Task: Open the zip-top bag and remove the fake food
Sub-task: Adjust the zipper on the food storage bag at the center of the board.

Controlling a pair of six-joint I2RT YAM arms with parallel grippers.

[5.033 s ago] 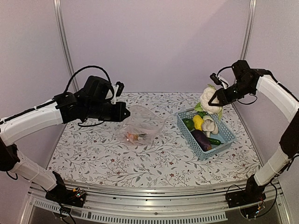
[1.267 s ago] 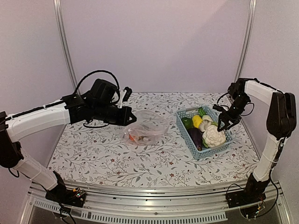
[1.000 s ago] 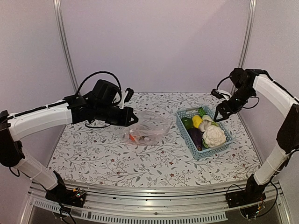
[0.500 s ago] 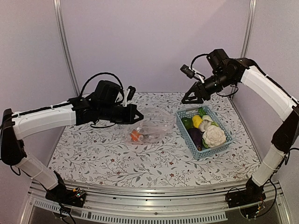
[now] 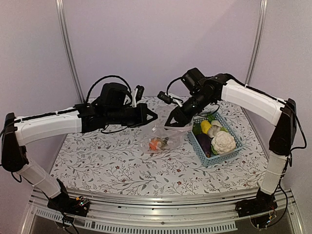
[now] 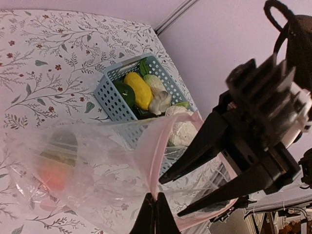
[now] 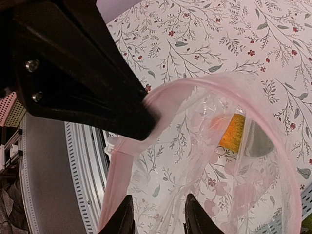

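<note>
The zip-top bag [image 5: 165, 136] is hanging over the middle of the table [image 5: 97, 156], just left of the blue basket [image 5: 233, 148]. Its pink zip rim [image 6: 150, 161] is being held up and its mouth is gaping wide. Some of the fake food [image 5: 156, 144] is lying low in the bag, an orange piece showing plainest through the crinkled plastic, with something darker beside it that I cannot make out. The rest is sitting in the basket: a white cauliflower [image 5: 223, 141] at the near end, a yellow piece [image 5: 206, 127] farther back and a dark purple eggplant [image 5: 204, 142] along the left wall.

The left hand [image 5: 152, 117] is reaching in from the left and pinching the rim, its fingers pressed tight together on the pink strip. The right hand [image 5: 171, 123] is coming in from the right, across the far end of the basket. Its fingers are spread apart at the bag's mouth and gripping nothing; whether they are touching the plastic I cannot tell.
</note>
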